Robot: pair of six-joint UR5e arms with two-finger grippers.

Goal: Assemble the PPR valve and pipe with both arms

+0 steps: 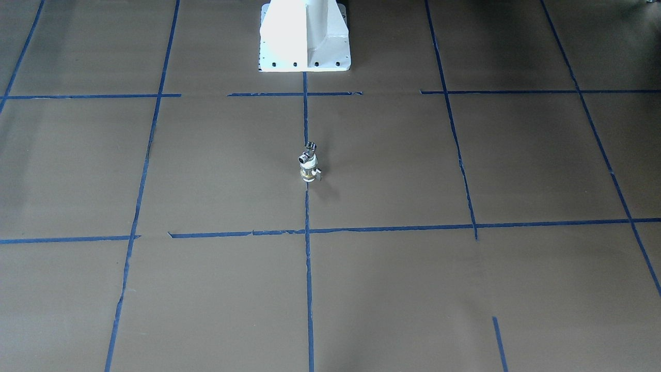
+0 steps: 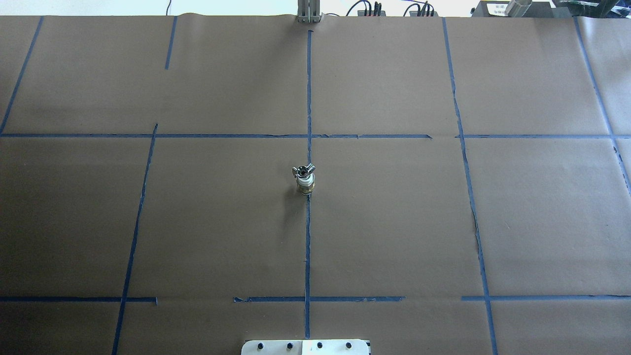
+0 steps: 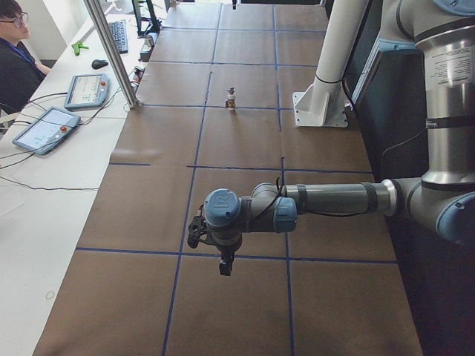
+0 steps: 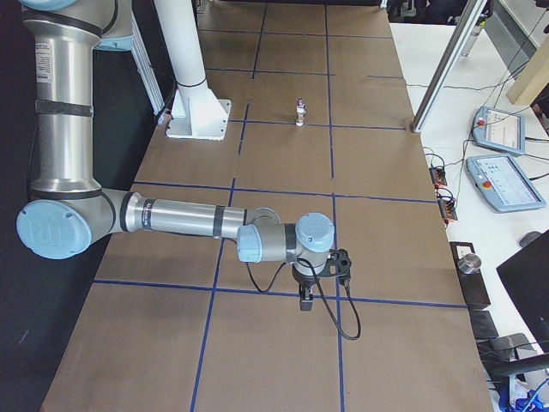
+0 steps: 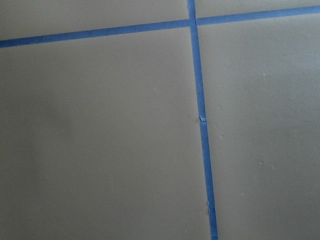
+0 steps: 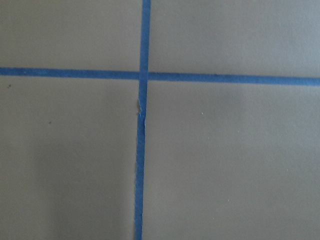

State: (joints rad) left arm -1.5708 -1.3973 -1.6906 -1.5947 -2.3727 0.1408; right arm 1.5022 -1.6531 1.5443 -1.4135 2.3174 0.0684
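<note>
The PPR valve (image 1: 309,171) stands upright on the brown paper at the table's middle, white and brass with a small side tab. The chrome T-shaped pipe (image 1: 310,150) sits on its top end, joined to it. Both also show in the overhead view, valve (image 2: 305,186) and pipe (image 2: 304,170). My left gripper (image 3: 225,265) shows only in the exterior left view, far from the parts, pointing down over the paper. My right gripper (image 4: 305,300) shows in the exterior right view and just at the top edge of the exterior left view, likewise far away. I cannot tell whether either is open or shut. Both wrist views show only paper and tape.
The white robot base (image 1: 304,36) stands at the table's edge behind the parts. Blue tape lines (image 2: 308,236) divide the brown paper into squares. An operator (image 3: 15,52) and teach pendants (image 3: 48,127) are at a side desk.
</note>
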